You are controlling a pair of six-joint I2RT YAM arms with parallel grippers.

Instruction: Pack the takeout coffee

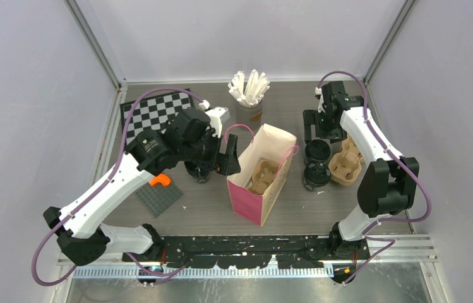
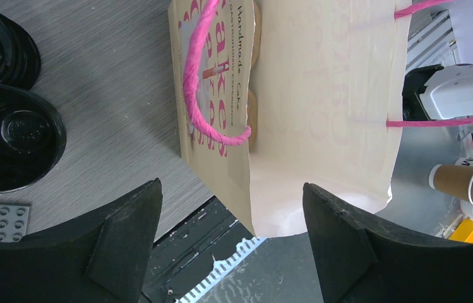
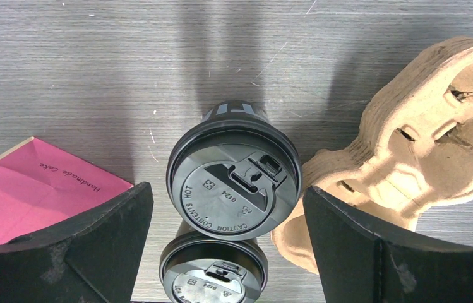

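Note:
The pink paper bag stands open mid-table with a brown pulp carrier inside it. Two black lidded takeout coffee cups stand just right of the bag. My right gripper hangs open above them. In the right wrist view the farther cup lies between the wide-apart fingers, and the nearer cup is below it. My left gripper is open at the bag's left rim. Its wrist view shows the bag ahead of the fingers and an open, empty black cup and a black lid at the left.
A second pulp carrier lies right of the cups. A grey cup of white wrapped sticks stands at the back, with a checkerboard at the back left. A grey studded plate with an orange piece lies under the left arm.

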